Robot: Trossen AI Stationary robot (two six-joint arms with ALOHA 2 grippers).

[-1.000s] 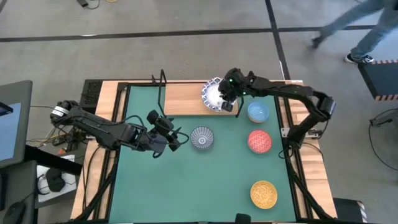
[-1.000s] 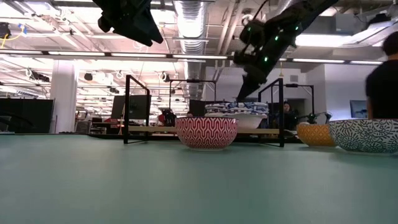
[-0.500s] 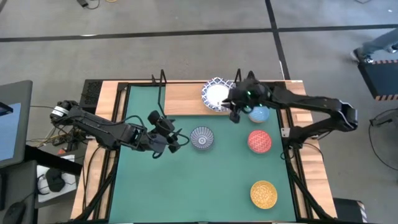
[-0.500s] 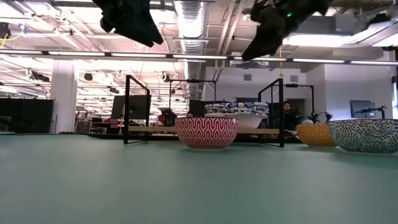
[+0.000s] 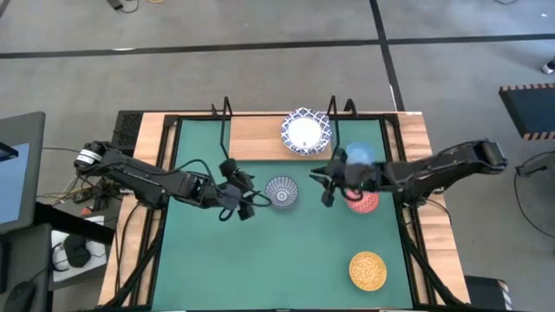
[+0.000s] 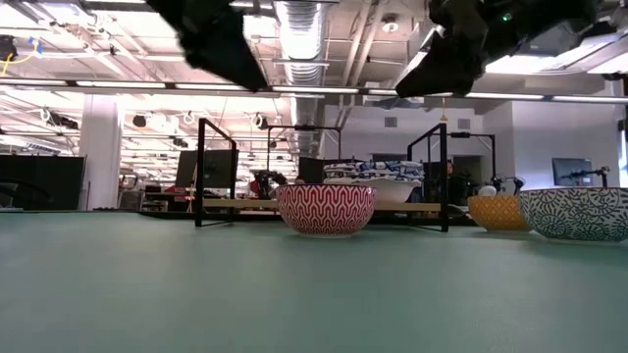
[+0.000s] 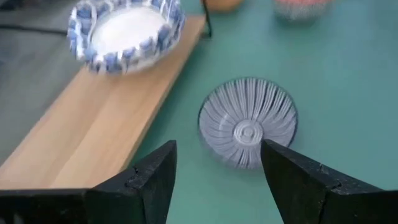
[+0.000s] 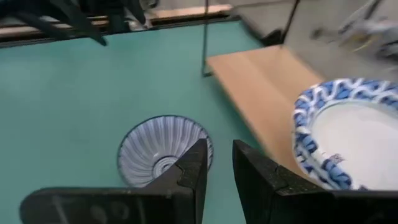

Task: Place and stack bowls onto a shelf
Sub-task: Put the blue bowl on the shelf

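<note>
Four small bowls sit on the green mat (image 5: pixel 286 251): grey-blue bowl (image 5: pixel 282 191), light blue bowl (image 5: pixel 359 156), red bowl (image 5: pixel 364 200), gold bowl (image 5: pixel 368 269). A stack of wide blue-and-white bowls (image 5: pixel 304 131), count unclear, rests on the shelf (image 5: pixel 256 137). The left gripper (image 5: pixel 244 198), fingers spread wide and empty, hovers just beside the grey-blue bowl. The right gripper (image 5: pixel 327 184), fingers narrow with a slim gap, holds nothing. Judged step: picking up the grey-blue bowl; next, descend over its rim and close. No legible writing.

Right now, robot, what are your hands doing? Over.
Left gripper open beside grey-blue bowl. Right gripper empty, fingers nearly closed, above mat. Patterned bowl stack on shelf. Nothing blocking.
</note>
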